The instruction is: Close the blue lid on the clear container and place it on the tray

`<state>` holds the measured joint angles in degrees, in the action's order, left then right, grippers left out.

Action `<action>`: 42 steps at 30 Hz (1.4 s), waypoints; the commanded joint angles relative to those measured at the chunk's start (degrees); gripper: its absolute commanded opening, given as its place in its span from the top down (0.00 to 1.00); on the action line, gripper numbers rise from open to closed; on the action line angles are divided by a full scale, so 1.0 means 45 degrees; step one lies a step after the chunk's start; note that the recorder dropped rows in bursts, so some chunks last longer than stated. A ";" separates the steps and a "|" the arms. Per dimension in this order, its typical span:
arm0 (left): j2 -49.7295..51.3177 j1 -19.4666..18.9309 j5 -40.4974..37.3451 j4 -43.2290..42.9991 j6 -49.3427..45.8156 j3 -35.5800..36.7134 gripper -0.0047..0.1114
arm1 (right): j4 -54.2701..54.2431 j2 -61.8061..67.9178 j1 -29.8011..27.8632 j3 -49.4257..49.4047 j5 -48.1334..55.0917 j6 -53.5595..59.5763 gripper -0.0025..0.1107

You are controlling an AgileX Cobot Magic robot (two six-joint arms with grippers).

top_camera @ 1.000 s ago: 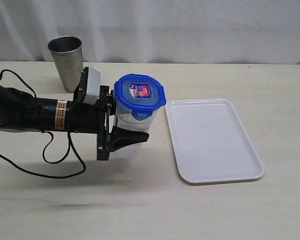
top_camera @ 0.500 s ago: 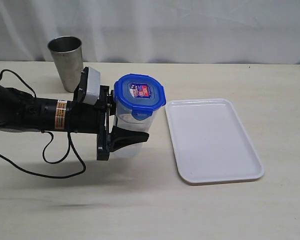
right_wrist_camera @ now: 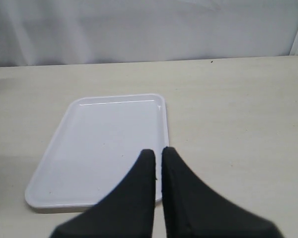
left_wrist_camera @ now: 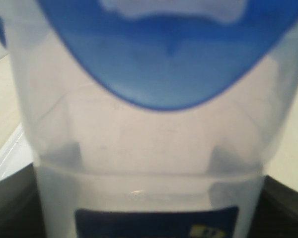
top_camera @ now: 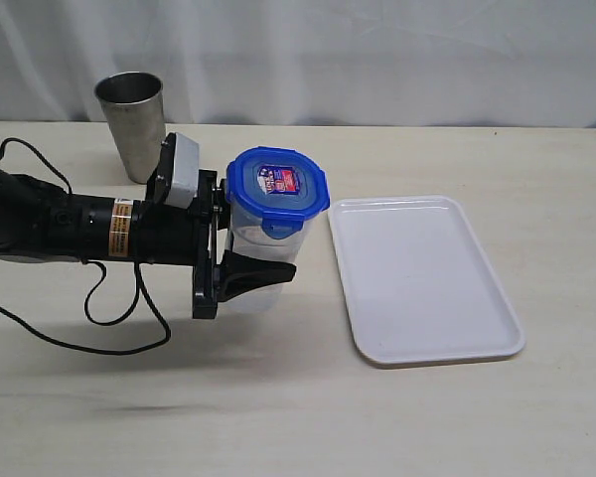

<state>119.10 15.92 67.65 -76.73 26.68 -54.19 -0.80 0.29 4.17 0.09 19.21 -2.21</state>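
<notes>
The clear container point(top_camera: 250, 241) is held upright in the air just left of the tray point(top_camera: 427, 288), with the blue lid point(top_camera: 278, 186) sitting on its rim. The lid's front tab hangs folded down. My left gripper point(top_camera: 278, 260) comes in from the left and is shut on the container's body, one black finger across its near side. In the left wrist view the container point(left_wrist_camera: 149, 148) fills the picture, with the lid point(left_wrist_camera: 164, 59) at its far end. My right gripper point(right_wrist_camera: 159, 151) is shut and holds nothing, hovering short of the tray's point(right_wrist_camera: 104, 134) near edge. It is out of the exterior view.
A grey steel cup point(top_camera: 131, 119) stands at the back left, behind my left arm. The arm's black cable point(top_camera: 109, 318) hangs in loops above the table. A white curtain closes off the far edge.
</notes>
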 commanded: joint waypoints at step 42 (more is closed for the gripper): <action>-0.0161 0.4799 -1.1631 0.3503 -0.4657 -0.4583 0.96 | -0.0012 -0.0064 -0.0003 -0.0020 0.0087 0.0007 0.94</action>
<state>119.10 35.86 20.73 -62.34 10.25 -73.06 -0.80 0.29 4.17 0.09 19.33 -2.21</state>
